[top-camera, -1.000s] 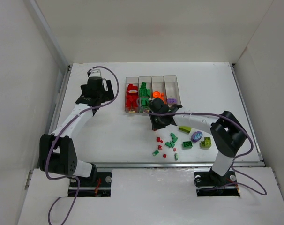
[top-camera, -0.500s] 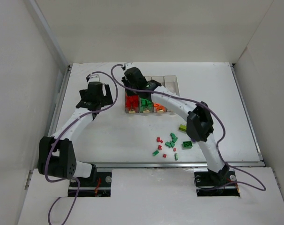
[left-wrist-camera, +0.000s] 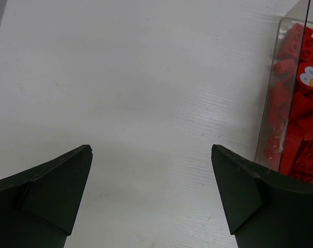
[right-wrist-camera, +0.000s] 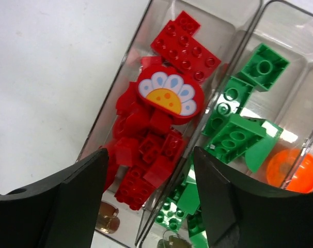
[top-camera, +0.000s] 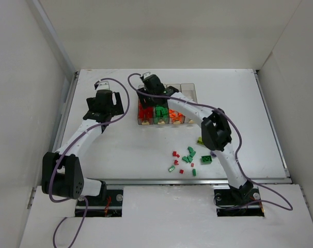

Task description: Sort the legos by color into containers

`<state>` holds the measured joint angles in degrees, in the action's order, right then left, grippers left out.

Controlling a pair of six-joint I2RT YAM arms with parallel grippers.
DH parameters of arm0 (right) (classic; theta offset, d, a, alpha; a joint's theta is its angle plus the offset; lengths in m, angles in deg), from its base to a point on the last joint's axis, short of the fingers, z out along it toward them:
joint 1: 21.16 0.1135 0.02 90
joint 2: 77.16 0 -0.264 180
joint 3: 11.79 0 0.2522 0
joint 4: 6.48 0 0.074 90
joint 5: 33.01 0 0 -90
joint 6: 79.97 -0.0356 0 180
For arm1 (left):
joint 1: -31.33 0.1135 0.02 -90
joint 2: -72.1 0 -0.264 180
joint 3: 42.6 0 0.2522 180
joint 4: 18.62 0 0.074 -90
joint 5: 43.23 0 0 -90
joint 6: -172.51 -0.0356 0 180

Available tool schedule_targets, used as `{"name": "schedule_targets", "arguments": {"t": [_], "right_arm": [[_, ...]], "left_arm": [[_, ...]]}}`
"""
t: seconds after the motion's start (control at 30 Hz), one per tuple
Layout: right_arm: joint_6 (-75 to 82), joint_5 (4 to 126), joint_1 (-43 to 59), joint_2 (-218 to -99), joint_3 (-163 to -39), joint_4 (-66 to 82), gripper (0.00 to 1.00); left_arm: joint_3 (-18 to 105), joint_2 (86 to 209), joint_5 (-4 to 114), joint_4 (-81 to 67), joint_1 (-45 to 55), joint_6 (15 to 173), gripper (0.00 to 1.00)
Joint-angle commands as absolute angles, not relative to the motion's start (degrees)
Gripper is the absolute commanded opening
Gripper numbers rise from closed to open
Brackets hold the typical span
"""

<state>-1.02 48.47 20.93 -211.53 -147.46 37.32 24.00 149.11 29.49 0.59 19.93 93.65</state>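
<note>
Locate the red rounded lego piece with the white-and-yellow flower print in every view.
Top external: cannot be picked out; too small to tell.
Left wrist: the red rounded flower-print piece sits at the right edge, upper half, behind a clear wall.
Right wrist: near the centre, on top of the red bricks.
Shared landmark: the clear plastic bin of red bricks, leftmost in the row, at the right edge, centre.

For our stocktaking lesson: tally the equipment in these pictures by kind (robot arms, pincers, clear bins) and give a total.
Arms: 2 (left arm, right arm)
Pincers: 2 (left pincer, right pincer)
Clear bins: 4
Total: 8
</note>
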Motion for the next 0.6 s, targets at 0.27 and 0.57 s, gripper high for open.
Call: {"name": "schedule_targets", "arguments": {"t": [0.27, 0.57], "right_arm": [[-0.4, 54.4, 21.7, -186.8, -125.5, 37.2, 0.77], [-18.9, 51.6, 25.4, -172.3, -90.3, 35.3, 0.77]], "left_arm": [[23.5, 147.6, 30.5, -1.2, 20.3, 93.3, 0.99], [23.5, 149.2, 30.4, -1.2, 20.3, 93.6, 0.99]]}}
